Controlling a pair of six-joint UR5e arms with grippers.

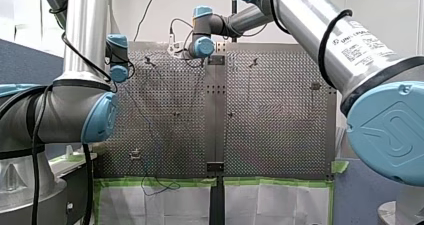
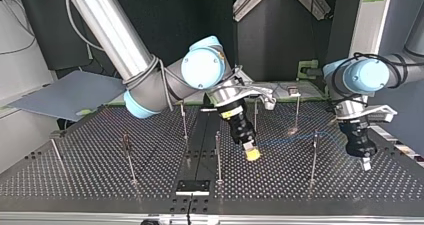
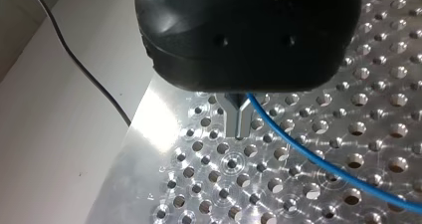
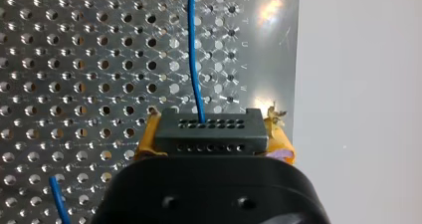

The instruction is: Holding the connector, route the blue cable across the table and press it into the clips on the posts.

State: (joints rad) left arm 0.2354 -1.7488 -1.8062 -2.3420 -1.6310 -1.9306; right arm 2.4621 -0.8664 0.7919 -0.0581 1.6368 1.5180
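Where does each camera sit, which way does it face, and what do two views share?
Front view: behind and about level with the arms, facing the perforated table; both arms show.
Top view: high above the table, looking down at the arms; right tool and left tool show.
Left wrist view: on my left wrist, looking along its metal fingers at the blue cable.
Right wrist view: on my right wrist; yellow pads grip the connector.
Both wrist views share the blue cable.

Engraved row letters S, T, U, V, W run along the perforated table (image 4: 271, 45) edge.
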